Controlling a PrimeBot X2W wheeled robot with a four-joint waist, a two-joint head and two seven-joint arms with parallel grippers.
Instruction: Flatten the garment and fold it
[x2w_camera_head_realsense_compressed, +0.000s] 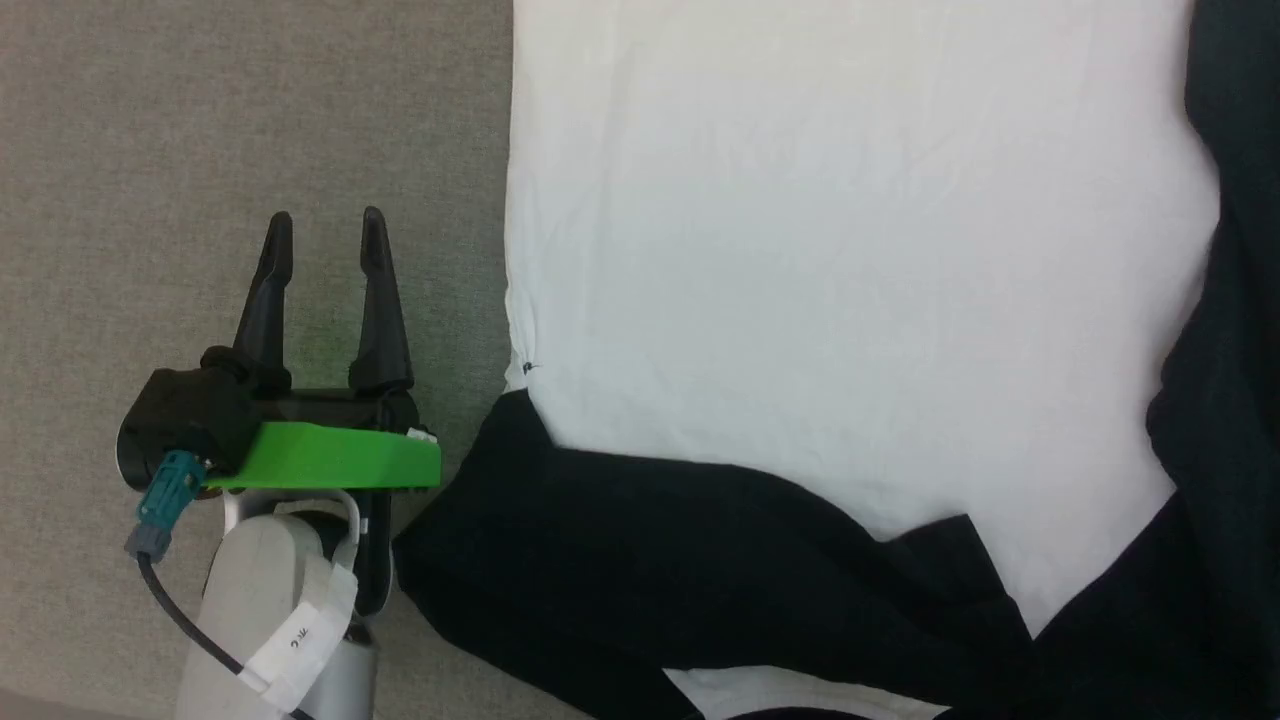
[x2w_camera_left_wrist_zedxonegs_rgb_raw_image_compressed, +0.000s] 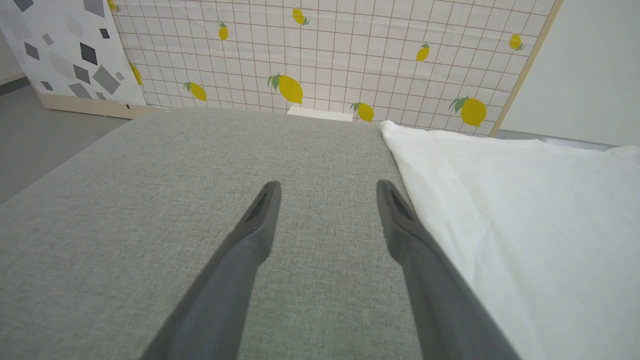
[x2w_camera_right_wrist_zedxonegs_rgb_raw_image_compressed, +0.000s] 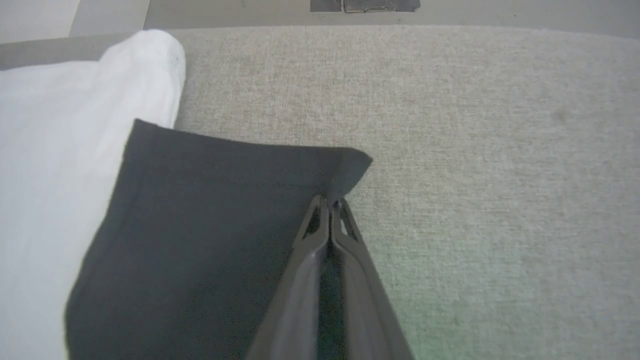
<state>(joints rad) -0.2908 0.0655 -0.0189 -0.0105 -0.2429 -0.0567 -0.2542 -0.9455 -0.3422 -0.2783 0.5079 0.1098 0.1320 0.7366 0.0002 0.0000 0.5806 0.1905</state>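
Surroundings first. Grey fabric-topped bench (x2w_camera_head_realsense_compressed: 250, 120) under everything. Past its far edge in the left wrist view: lemon-print grid panel (x2w_camera_left_wrist_zedxonegs_rgb_raw_image_compressed: 350, 55), a grey-shapes panel (x2w_camera_left_wrist_zedxonegs_rgb_raw_image_compressed: 60, 55) beside it, a small pale block (x2w_camera_left_wrist_zedxonegs_rgb_raw_image_compressed: 320, 114) at the bench edge, and grey floor (x2w_camera_left_wrist_zedxonegs_rgb_raw_image_compressed: 30, 140). In the right wrist view, dark tape patches (x2w_camera_right_wrist_zedxonegs_rgb_raw_image_compressed: 365, 5) on the floor beyond the bench. On my left wrist: green mount (x2w_camera_head_realsense_compressed: 330, 455), teal connector (x2w_camera_head_realsense_compressed: 165, 500) with a black cable, white tag (x2w_camera_head_realsense_compressed: 310, 630). Nothing lies between my left fingers and the cloth.

The garment (x2w_camera_head_realsense_compressed: 850, 250) lies spread on the bench, white body panel flat with light wrinkles. A black section (x2w_camera_head_realsense_compressed: 650, 560) runs across its near side and more black runs down the right edge of the head view.

My left end effector (x2w_camera_head_realsense_compressed: 326, 213) is released, jaws wide, over bare bench just beside the white panel's left edge; whether it touches that edge I can't tell.

My right end effector (x2w_camera_right_wrist_zedxonegs_rgb_raw_image_compressed: 330, 201) is clenched, fingertips pinched on the hem of a black sleeve (x2w_camera_right_wrist_zedxonegs_rgb_raw_image_compressed: 200, 225) right at its corner, cloth puckered at the tips. The sleeve lies flat, partly over the white cloth to its left, bare bench to the right.
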